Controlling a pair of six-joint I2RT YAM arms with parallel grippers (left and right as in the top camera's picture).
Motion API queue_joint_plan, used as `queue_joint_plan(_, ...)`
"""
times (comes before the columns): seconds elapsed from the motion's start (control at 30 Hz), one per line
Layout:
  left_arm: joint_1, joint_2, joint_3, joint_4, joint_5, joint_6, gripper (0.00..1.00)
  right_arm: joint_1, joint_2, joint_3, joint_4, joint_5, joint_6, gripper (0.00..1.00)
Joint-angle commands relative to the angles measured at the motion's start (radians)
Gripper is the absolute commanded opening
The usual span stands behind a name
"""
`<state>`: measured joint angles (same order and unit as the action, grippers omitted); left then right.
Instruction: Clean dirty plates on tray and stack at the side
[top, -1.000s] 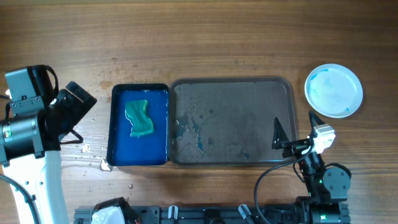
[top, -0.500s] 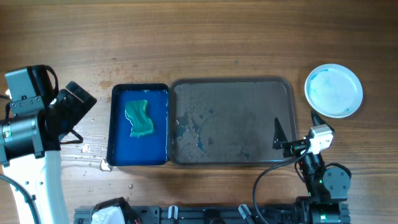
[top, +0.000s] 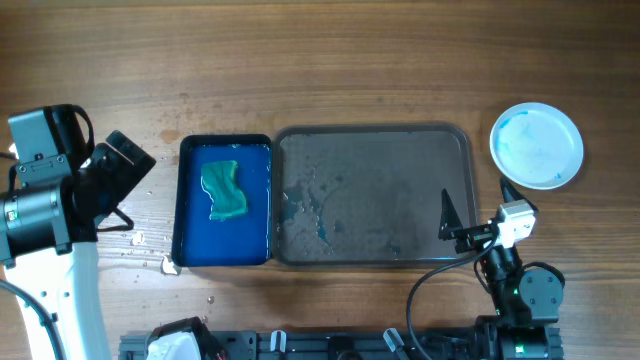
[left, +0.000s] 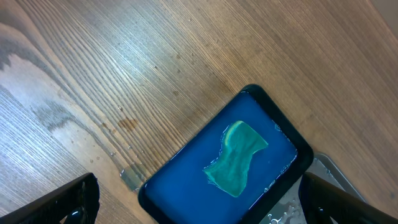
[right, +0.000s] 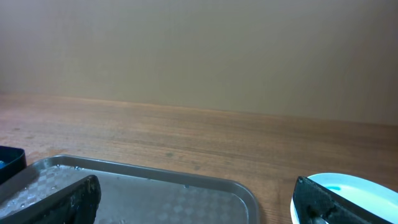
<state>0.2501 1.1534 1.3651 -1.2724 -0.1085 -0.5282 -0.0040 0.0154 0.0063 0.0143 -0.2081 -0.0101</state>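
Nearest, the right gripper (right: 196, 202) hung low by the near right corner of the grey tray (top: 400, 170), its jaws wide apart and holding nothing. The tray bore only water drops and blue smears, no plate. Just left of it, the blue tray (top: 255, 205) held a green sponge (top: 224, 190). The left gripper (left: 202, 200) hovered over the table left of that, likewise spread and empty. Farther right, off the grey tray, lay a white plate (top: 537, 145) with a pale blue film. Whether others lay beneath could not be told. It looked stiff, light and probably wet and slippery, best pinched at the rim.
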Motion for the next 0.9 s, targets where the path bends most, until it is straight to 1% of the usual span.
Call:
queue_joint_plan(0.0,0.005,-0.005,-0.001,-0.005,-0.017,0.001,1.0,0.005,-0.011,-0.001,0.0,0.013,-0.016,1.0)
queue_joint_plan(0.07,0.004,-0.014,-0.001,0.008,-0.018,0.002,1.0,0.005,-0.011,-0.001,0.0,0.013,-0.016,1.0)
queue_joint_plan(0.17,-0.017,-0.06,-0.005,0.108,-0.021,0.002,1.0,0.005,-0.011,-0.001,0.0,0.013,-0.016,1.0)
queue_joint_plan(0.27,-0.08,-0.121,-0.005,0.242,-0.02,0.096,1.0,0.005,-0.011,-0.001,0.0,0.013,-0.016,1.0)
queue_joint_plan(0.43,-0.248,-0.259,-0.006,0.44,-0.02,0.357,1.0,0.005,-0.011,-0.001,0.0,0.013,-0.016,1.0)
queue_joint_plan(0.57,-0.326,-0.375,-0.006,0.514,-0.02,0.473,1.0,0.005,-0.011,-0.001,0.0,0.013,-0.016,1.0)
queue_joint_plan(0.67,-0.352,-0.48,-0.006,0.533,-0.019,0.472,1.0,0.005,-0.011,-0.001,0.0,0.013,-0.016,1.0)
queue_joint_plan(0.8,-0.373,-0.623,-0.006,0.521,-0.001,0.472,1.0,0.005,-0.011,-0.001,0.0,0.013,-0.016,1.0)
queue_joint_plan(0.87,-0.373,-0.703,-0.006,0.507,0.04,0.472,1.0,0.005,-0.011,-0.001,0.0,0.013,-0.016,1.0)
